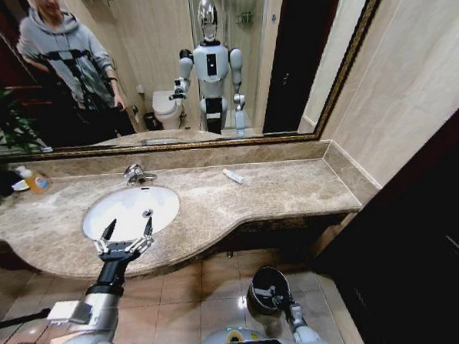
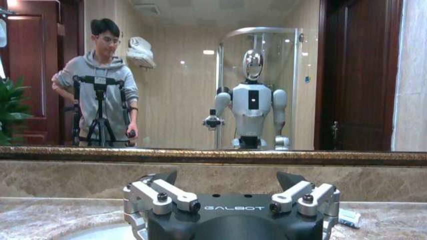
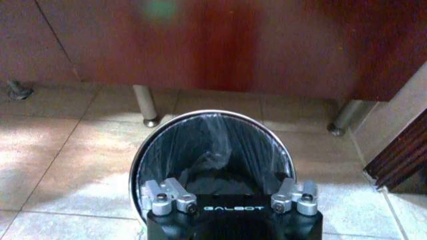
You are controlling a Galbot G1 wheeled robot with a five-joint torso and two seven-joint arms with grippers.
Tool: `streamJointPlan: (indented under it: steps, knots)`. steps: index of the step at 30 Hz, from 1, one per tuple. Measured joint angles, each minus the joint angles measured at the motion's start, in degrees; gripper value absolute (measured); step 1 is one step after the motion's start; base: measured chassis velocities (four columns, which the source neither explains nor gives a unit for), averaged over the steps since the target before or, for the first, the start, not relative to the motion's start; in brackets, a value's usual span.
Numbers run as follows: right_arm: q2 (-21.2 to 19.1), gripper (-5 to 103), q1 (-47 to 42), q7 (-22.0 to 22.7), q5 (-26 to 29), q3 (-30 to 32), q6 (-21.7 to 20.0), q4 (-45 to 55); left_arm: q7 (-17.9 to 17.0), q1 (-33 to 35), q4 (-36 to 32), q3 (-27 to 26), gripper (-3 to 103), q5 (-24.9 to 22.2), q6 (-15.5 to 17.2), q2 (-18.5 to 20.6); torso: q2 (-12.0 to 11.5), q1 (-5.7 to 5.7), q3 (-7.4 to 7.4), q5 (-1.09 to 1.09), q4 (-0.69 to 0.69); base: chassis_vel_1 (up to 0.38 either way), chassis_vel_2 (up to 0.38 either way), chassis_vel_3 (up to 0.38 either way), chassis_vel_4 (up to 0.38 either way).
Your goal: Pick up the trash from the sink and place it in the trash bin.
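Observation:
The white oval sink (image 1: 131,208) sits in a beige marble countertop (image 1: 284,194) below a chrome faucet (image 1: 137,174); the basin's inside looks plain white. My left gripper (image 1: 129,219) hovers open over the sink's front rim, with nothing between its fingers (image 2: 227,176). A small white tube (image 1: 233,176) with blue print lies on the counter to the right of the faucet, also seen past the left gripper as a tube (image 2: 348,216). On the floor stands the black trash bin (image 1: 266,280). My right gripper (image 3: 230,187) hangs open and empty just above the bin's lined inside (image 3: 220,135).
An orange-yellow bottle (image 1: 36,180) and a plant (image 1: 0,122) stand at the counter's far left. A big mirror covers the wall behind the counter. Dark wood panelling (image 1: 425,231) closes off the right. Metal cabinet legs (image 3: 143,105) stand on the tiled floor behind the bin.

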Motion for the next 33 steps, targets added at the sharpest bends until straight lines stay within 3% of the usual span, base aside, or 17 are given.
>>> streamJointPlan:
  steps: [3,7,15,18,21,23,24,27,33]
  knots:
    - [0.0,94,-1.4,0.0,0.0,0.0,0.0,1.2,0.0,0.0,0.0,0.0,100,0.0,0.0,0.0,0.0,0.00,0.00,0.00,0.00,0.000,0.000,0.000,0.000]
    - [-0.3,99,-2.7,-0.1,-0.2,-0.1,0.1,2.9,0.0,0.0,0.0,0.0,100,0.0,0.0,0.0,0.0,0.00,0.00,0.00,0.00,0.000,0.000,0.000,0.000]
    - [-0.9,100,-7.4,-0.3,-0.4,-0.5,0.7,9.4,0.0,0.0,0.0,0.0,100,0.0,0.0,0.0,0.0,0.00,0.00,0.00,0.00,0.000,0.000,0.000,0.000]
    - [-1.8,100,-13.5,-0.1,-1.1,-1.2,6.6,19.7,0.0,0.0,0.0,0.0,100,0.0,0.0,0.0,0.0,0.00,0.00,0.00,0.00,0.000,0.000,0.000,0.000]
    - [-2.2,100,-16.5,0.0,-0.9,-1.3,8.2,25.7,0.0,0.0,0.0,0.0,100,0.0,0.0,0.0,0.0,0.00,0.00,0.01,-0.01,0.000,0.000,0.000,0.000]
    - [-3.0,100,-21.7,-1.3,0.7,-0.6,8.5,37.6,0.0,0.0,0.0,0.0,100,0.0,0.0,0.0,0.0,0.00,-0.01,0.00,0.01,0.000,0.000,0.000,0.000]
    - [-3.0,100,-21.7,-1.3,0.7,-0.6,8.5,37.6,0.0,0.0,0.0,0.0,100,0.0,0.0,0.0,0.0,0.00,-0.01,0.00,0.01,0.000,0.000,0.000,0.000]
    - [-3.3,100,-28.5,-3.3,2.6,0.8,8.5,49.9,0.0,0.0,0.0,0.0,100,0.0,0.0,0.0,0.0,0.00,0.00,0.00,0.00,0.000,0.000,0.000,0.000]
    - [-3.5,100,-37.3,-4.5,4.9,0.9,8.0,62.0,0.0,0.0,0.0,0.0,100,0.0,0.0,0.0,0.0,-0.01,0.00,0.00,-0.01,0.000,0.000,0.000,0.000]
